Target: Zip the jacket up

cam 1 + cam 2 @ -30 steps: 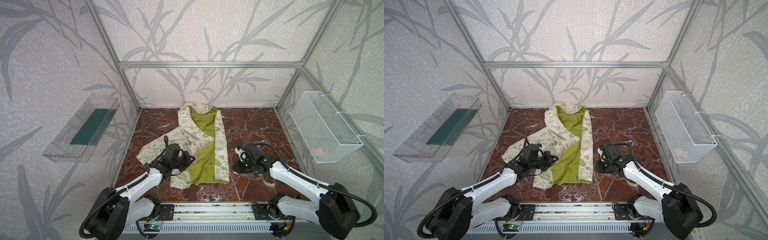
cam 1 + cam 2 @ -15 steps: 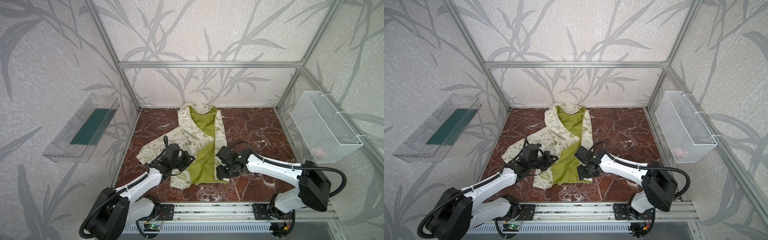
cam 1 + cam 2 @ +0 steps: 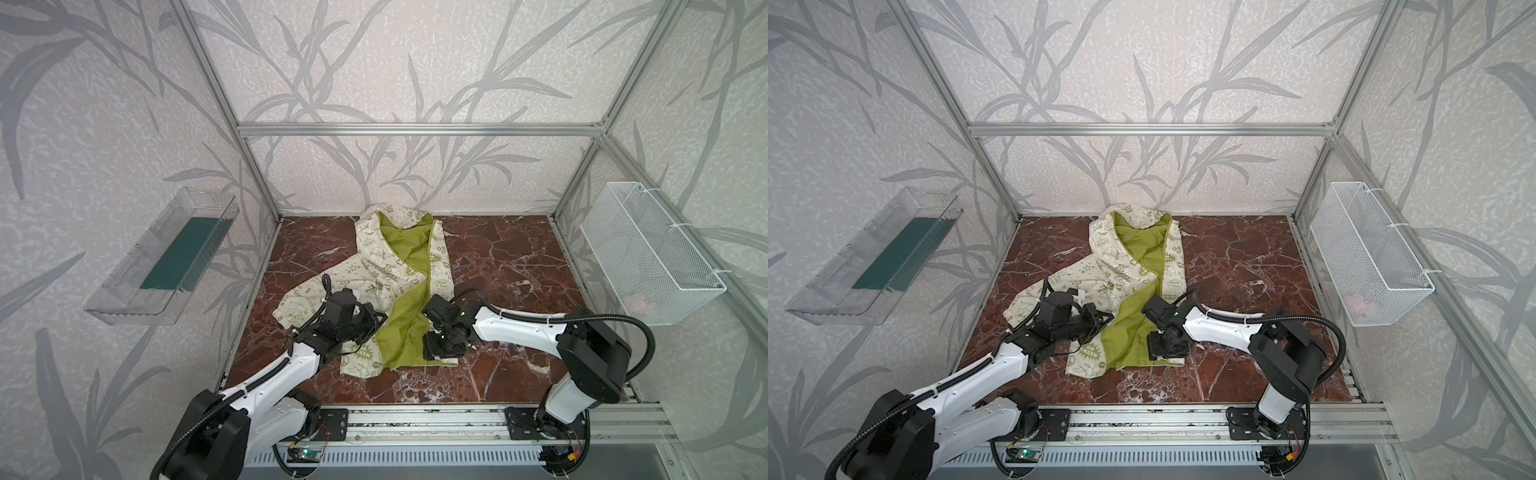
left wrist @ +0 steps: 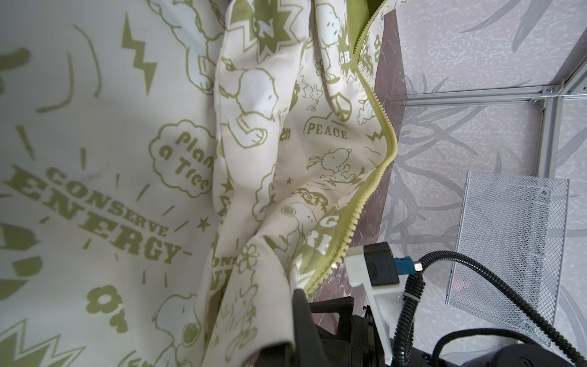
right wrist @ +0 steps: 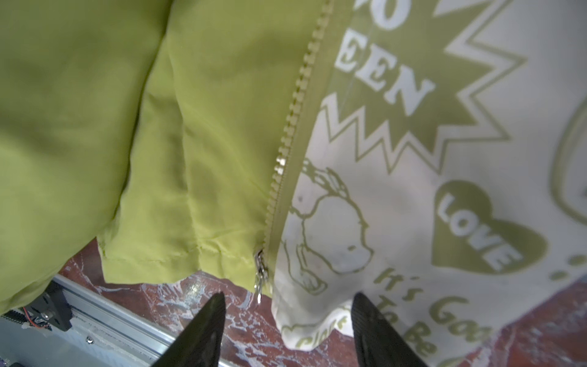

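Marble-patterned tabletop [image 3: 511, 266] inside a wallpapered enclosure; the jacket [image 3: 370, 266] lay open near its middle, hood toward the back wall. At the near hem, the right gripper [image 5: 289, 297] had its fingers [image 5: 212, 321] spread, straddling the corner of one printed panel just beside the metal zipper pull [image 5: 261, 273]. It was apparently placed to take the base of the zipper [image 5: 286, 139]. The left gripper [image 3: 374, 322] was pressed together and seemingly pinched the opposite printed panel at its edge, probably to draw it across the lime-green lining [image 3: 405, 320]. Both zipper halves lay well apart, and joining had not yet begun.
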You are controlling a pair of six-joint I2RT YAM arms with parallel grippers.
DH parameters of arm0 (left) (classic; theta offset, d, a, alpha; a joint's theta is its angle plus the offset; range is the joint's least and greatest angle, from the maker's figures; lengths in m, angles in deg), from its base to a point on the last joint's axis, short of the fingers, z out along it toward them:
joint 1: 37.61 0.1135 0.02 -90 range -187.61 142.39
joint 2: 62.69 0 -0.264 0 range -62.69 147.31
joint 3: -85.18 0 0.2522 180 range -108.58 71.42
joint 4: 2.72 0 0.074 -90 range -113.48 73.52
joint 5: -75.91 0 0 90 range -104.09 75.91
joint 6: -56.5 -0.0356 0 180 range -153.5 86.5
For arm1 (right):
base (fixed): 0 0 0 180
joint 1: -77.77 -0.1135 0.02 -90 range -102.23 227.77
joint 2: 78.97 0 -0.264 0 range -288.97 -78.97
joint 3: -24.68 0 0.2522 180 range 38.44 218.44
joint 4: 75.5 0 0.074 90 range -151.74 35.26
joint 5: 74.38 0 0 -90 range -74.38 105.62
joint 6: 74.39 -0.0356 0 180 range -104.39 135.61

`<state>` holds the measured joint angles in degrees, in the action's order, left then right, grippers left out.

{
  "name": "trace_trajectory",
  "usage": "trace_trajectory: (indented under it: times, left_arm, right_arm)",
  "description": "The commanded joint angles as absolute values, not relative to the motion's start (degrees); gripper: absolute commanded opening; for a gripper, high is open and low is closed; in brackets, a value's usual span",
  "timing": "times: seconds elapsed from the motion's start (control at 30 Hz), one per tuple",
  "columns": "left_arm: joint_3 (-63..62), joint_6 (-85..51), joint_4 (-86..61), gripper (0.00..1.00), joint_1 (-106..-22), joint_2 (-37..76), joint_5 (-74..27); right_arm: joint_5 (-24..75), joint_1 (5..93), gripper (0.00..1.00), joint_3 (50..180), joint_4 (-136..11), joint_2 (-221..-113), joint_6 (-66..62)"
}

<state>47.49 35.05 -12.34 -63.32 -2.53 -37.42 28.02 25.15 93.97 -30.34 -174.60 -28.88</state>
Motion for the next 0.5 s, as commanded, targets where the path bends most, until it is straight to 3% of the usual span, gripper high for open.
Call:
trace_trajectory:
  times: [0.0, 0.47]
  left_arm:
    - [48.2, 35.2, -13.5, 0.00, -62.9, -3.3, -36.2]
    - [48.3, 35.0, -15.3, 0.00, -62.6, -4.2, -35.9]
  right_arm:
    - [29.0, 25.0, 0.59, 95.4, -31.3, -176.4, -29.0]
    - [28.0, 25.1, 0.18, 94.5, -30.9, -176.4, -28.4]
